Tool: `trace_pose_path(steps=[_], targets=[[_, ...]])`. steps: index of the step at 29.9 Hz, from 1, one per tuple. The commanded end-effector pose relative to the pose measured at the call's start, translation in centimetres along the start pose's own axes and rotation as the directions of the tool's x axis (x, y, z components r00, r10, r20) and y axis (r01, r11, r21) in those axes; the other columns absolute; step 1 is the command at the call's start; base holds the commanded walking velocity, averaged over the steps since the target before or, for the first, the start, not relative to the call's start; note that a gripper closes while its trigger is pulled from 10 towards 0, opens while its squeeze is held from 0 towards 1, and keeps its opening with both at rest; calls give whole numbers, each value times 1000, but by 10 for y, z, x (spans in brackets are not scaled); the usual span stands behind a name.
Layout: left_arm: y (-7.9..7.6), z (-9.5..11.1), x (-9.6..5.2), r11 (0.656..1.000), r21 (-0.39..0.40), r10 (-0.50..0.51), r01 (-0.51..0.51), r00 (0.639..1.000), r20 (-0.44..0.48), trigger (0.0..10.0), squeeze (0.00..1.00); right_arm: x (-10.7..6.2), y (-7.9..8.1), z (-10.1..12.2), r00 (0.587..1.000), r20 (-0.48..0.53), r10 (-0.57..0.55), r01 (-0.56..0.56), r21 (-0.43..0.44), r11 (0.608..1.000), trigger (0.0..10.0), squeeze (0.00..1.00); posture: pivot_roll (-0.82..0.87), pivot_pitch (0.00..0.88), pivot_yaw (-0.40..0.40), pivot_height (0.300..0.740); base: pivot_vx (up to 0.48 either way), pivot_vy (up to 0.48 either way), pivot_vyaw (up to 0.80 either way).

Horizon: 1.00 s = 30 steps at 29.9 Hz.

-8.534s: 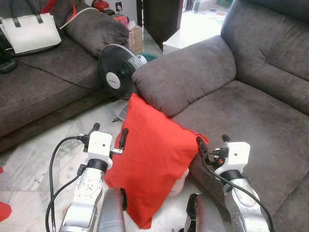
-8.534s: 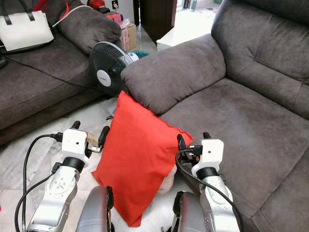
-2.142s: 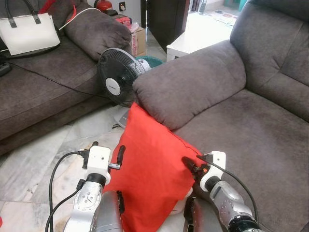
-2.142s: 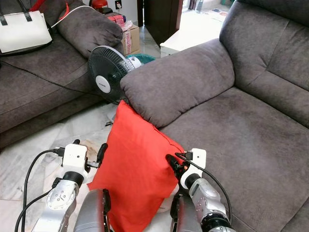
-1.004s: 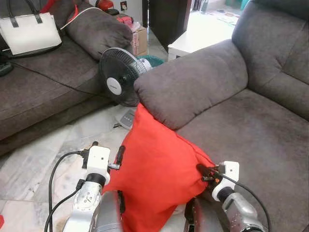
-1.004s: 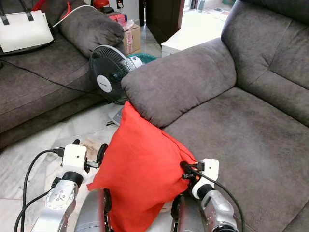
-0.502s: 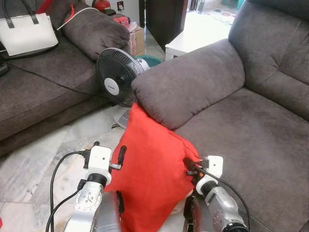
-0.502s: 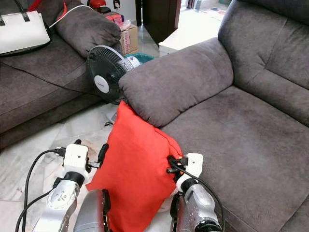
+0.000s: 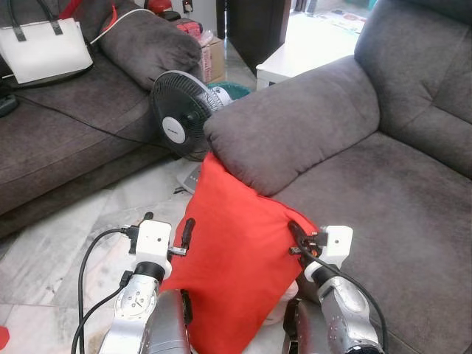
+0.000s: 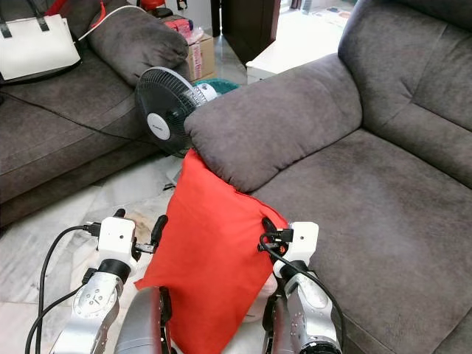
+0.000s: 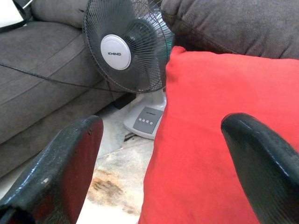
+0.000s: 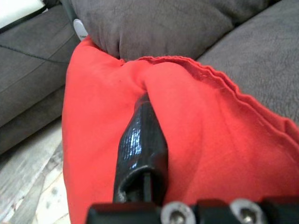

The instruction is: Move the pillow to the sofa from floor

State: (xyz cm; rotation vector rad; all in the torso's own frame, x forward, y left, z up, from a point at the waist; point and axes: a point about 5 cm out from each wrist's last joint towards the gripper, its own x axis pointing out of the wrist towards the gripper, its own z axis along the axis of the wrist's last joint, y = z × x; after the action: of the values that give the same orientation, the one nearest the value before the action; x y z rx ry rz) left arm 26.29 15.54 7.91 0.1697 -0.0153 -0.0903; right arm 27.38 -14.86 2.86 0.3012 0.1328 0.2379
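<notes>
1. I see the red pillow (image 9: 240, 269) standing on the marble floor (image 9: 66, 243). It leans against the front of the grey sofa (image 9: 383, 199), and its top corner is tucked under the sofa armrest (image 9: 295, 122).
2. My right gripper (image 9: 294, 237) is at the pillow's right edge, near the front edge of the seat. In the right wrist view one black finger (image 12: 140, 140) presses into the red cloth, which folds around it. I cannot tell how far these jaws are open.
3. My left gripper (image 9: 167, 225) is at the pillow's left edge. Its jaws are wide apart and hold nothing; one finger is on the pillow side and the other is over bare floor.
4. A black standing fan (image 9: 181, 114) is close behind the pillow, just beside the armrest.
5. The sofa seat to the right is bare.
6. A second sofa (image 9: 66, 140) on the left carries a white handbag (image 9: 44, 48).
</notes>
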Motion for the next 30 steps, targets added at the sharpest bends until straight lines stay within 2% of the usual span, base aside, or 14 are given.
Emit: trace_pose_path(steps=[1,13,30], targets=[[0,7,2,1000,-10,-9,10,999,39,10000,0,3,1,18,997,73,-5,6,-13,1000,10000,0,142,61,-15,561,0,0,0],[-1,6,2,1000,-13,-16,16,999,36,10000,0,2,9,23,997,73,-10,11,-14,1000,10000,0,144,75,-15,561,-272,0,0],[0,7,2,1000,-16,-13,14,999,38,10000,0,1,11,27,998,58,-12,14,-23,1000,10000,0,145,86,-19,561,-364,0,0]])
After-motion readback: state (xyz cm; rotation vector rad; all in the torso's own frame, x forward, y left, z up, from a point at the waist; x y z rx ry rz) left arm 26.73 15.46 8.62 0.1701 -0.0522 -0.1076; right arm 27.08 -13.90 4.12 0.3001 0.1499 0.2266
